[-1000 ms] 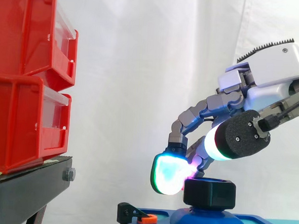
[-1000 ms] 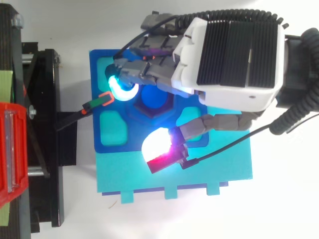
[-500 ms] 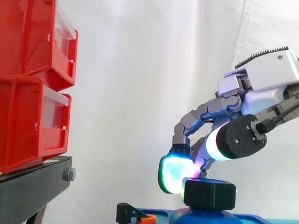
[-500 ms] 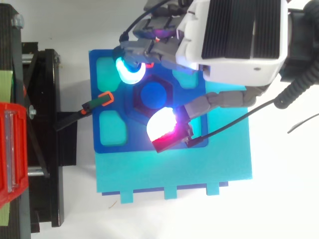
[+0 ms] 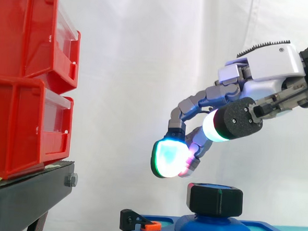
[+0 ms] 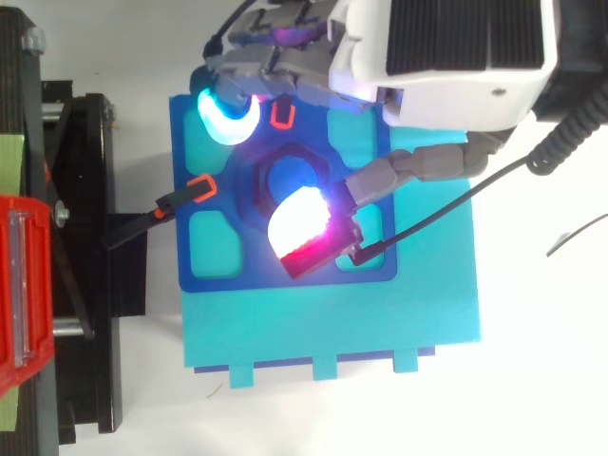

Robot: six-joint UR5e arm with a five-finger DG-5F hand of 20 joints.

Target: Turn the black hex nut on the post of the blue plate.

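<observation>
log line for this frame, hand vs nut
hand: open, above nut, fingers bent | nut: on post of blue plate | contact: none, clear gap in side view

Side view: hand (image 5: 264, 67) reaches in from the right edge, back uppermost, tilted down toward its tips. The fingers (image 5: 196, 105) arch forward and bend downward, and the lowest fingertip (image 5: 168, 158) glows white and green with a magenta edge. Top view: hand (image 6: 446, 57) at upper right, a fingertip (image 6: 226, 112) glowing cyan. The thumb (image 6: 404, 171) stretches out well apart from the fingers, its tip white and red. Nothing is held between thumb and fingers — the tips hang in free air.
</observation>
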